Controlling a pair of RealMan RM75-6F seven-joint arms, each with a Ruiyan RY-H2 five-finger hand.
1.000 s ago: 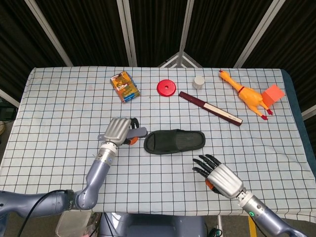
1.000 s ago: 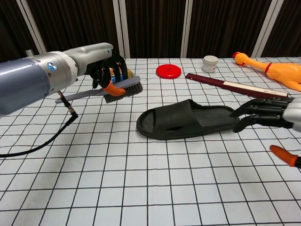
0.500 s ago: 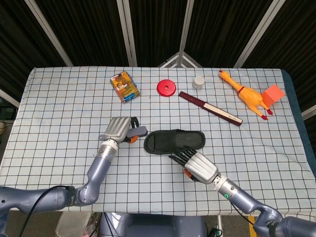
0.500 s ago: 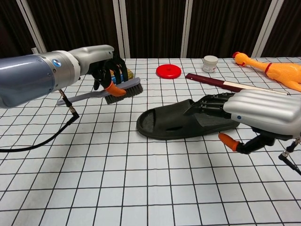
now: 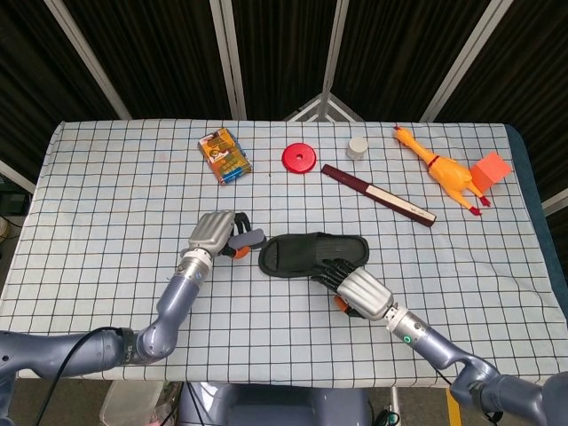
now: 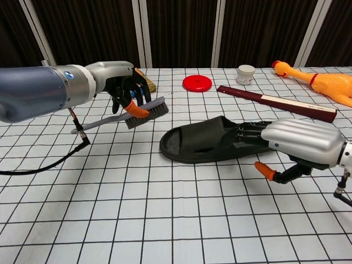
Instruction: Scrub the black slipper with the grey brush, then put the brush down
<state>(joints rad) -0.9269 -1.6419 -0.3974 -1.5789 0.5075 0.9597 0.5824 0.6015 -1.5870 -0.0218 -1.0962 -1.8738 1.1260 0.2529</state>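
Note:
The black slipper [image 5: 312, 255] [image 6: 212, 141] lies flat at mid-table, toe opening to the left. My left hand [image 5: 216, 235] [image 6: 125, 89] holds the grey brush [image 6: 144, 109] [image 5: 252, 237] by its head, bristles down, in the air just left of the slipper's toe end. My right hand [image 5: 359, 289] [image 6: 300, 144] rests its fingers [image 6: 248, 131] on the slipper's heel end, on the footbed near the near rim; its thumb hangs below, off the slipper.
Along the far side lie a snack box [image 5: 224, 155], a red disc [image 5: 300, 158], a small white jar [image 5: 357, 146], a dark red and white stick [image 5: 377, 194], a yellow rubber chicken [image 5: 442, 171] and an orange block [image 5: 491, 169]. A black cable [image 6: 49, 163] trails from the left arm.
My right hand has moved from the near right onto the slipper's heel end. My left hand has brought the brush slightly lower and closer to the slipper's toe.

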